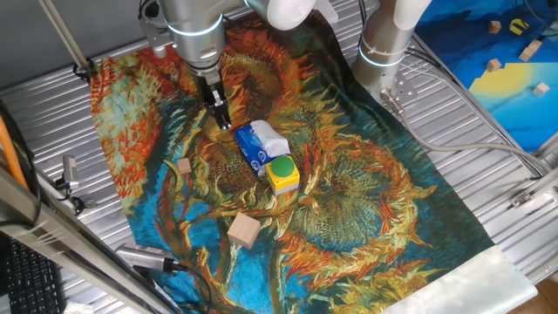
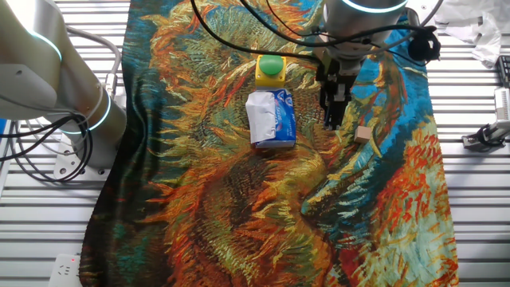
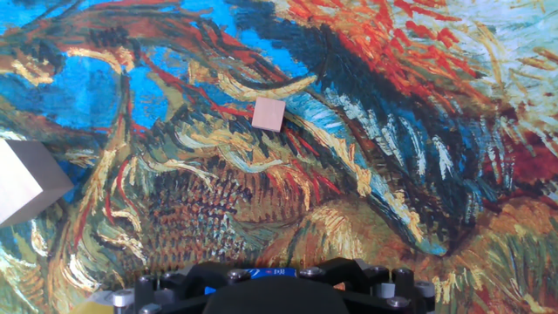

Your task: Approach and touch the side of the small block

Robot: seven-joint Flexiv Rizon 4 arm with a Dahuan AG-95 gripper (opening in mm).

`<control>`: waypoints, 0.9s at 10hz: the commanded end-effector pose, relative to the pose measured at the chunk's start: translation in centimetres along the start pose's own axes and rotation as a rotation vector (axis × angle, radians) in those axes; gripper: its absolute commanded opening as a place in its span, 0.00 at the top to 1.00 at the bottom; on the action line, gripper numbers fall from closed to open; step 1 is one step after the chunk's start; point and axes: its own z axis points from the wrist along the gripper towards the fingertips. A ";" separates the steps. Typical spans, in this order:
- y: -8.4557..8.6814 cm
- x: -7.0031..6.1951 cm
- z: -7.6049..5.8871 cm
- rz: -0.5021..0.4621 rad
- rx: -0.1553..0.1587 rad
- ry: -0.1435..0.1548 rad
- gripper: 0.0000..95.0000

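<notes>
The small block [image 1: 184,165] is a tiny light-brown wooden cube lying on the painted cloth. It also shows in the other fixed view [image 2: 363,133] and near the top middle of the hand view [image 3: 268,114]. My gripper [image 1: 221,120] hangs above the cloth, up and to the right of the block and apart from it. In the other fixed view the gripper [image 2: 333,119] is just left of the block. Its fingers are spread apart and hold nothing. The hand view shows only the hand's dark base, not the fingertips.
A larger pale wooden block [image 1: 244,230] lies near the cloth's front; it shows at the left edge of the hand view [image 3: 26,179]. A yellow block with a green round top [image 1: 282,172] and a blue-white tissue pack [image 1: 260,144] lie right of the gripper. A second arm's base [image 1: 384,44] stands behind.
</notes>
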 end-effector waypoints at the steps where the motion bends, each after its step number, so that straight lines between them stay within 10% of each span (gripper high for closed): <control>1: 0.0 0.0 0.3 0.139 -0.070 -0.084 1.00; 9: 0.0 0.1 0.4 0.190 -0.055 -0.021 1.00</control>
